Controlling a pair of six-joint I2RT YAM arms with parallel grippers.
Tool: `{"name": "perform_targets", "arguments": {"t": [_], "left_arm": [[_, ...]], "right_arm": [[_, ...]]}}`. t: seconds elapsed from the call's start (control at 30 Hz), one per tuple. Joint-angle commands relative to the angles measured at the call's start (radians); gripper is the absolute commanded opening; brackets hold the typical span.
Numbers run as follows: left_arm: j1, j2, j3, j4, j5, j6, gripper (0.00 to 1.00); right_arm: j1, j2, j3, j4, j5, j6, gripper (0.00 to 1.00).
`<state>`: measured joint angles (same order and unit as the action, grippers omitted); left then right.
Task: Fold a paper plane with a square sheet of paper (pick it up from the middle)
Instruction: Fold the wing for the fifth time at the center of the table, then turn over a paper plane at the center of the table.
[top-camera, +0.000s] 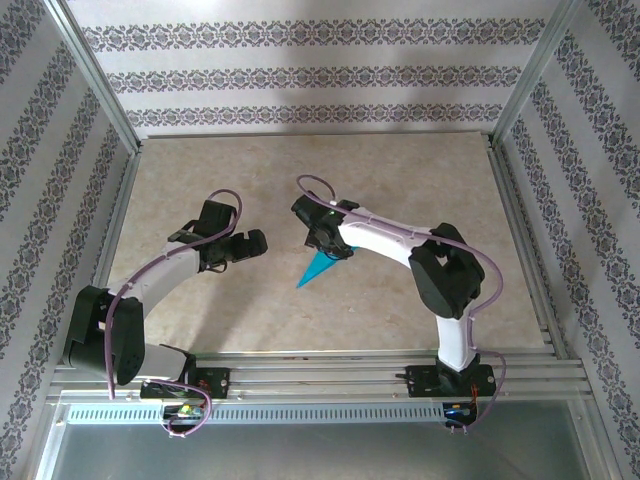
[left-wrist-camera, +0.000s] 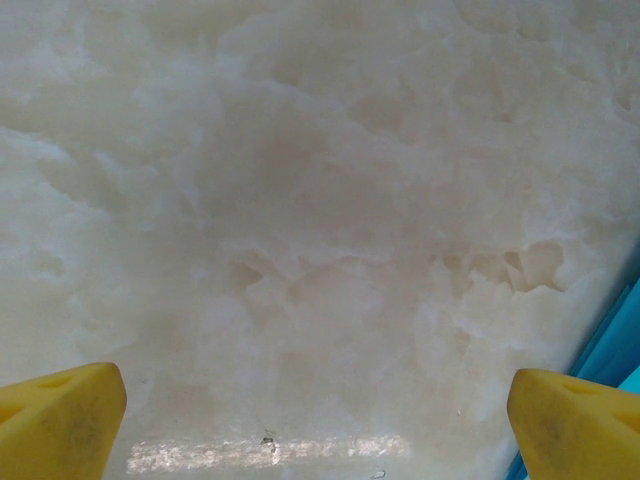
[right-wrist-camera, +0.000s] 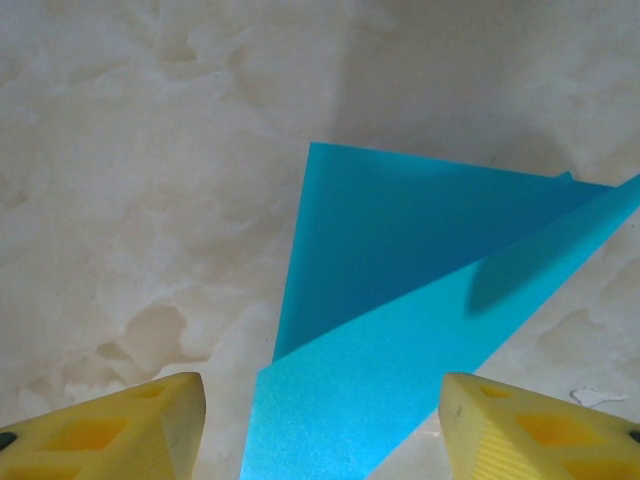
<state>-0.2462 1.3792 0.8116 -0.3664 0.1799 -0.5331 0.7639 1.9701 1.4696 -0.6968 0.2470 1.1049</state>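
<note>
Between right fingers (right-wrist-camera: 130, 425) lies the paper plane (right-wrist-camera: 420, 290) (teal).

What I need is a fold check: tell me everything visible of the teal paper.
The paper plane is thin teal-blue paper folded into a narrow dart, sharp tip toward the near left. It lies on the marbled table, a lighter flap overlapping a darker layer along a diagonal edge. The right gripper hangs open over its wide end, fingertips apart from it.

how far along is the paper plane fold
Done: the paper plane lies on the table as a narrow pointed dart, layers overlapping. In hand: nothing, left tool and right tool both open. Left: perhaps final creasing; hard to tell.
</note>
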Motion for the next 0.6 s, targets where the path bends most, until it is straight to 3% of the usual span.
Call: {"name": "perform_targets", "arguments": {"t": [0.0, 0.3, 0.57], "left_arm": [[0.017, -0.015, -0.010, 0.026, 0.015, 0.013, 0.98], [0.020, -0.006, -0.011, 0.026, 0.024, 0.012, 0.99], [0.020, 0.009, -0.002, 0.029, 0.035, 0.012, 0.99]], "right_arm": [[0.010, 0.053, 0.052, -0.074, 0.033, 0.025, 0.62], [0.012, 0.085, 0.087, -0.181, 0.038, 0.080, 0.61], [0.013, 0.022, 0.031, -0.208, 0.031, 0.143, 0.50]]}}
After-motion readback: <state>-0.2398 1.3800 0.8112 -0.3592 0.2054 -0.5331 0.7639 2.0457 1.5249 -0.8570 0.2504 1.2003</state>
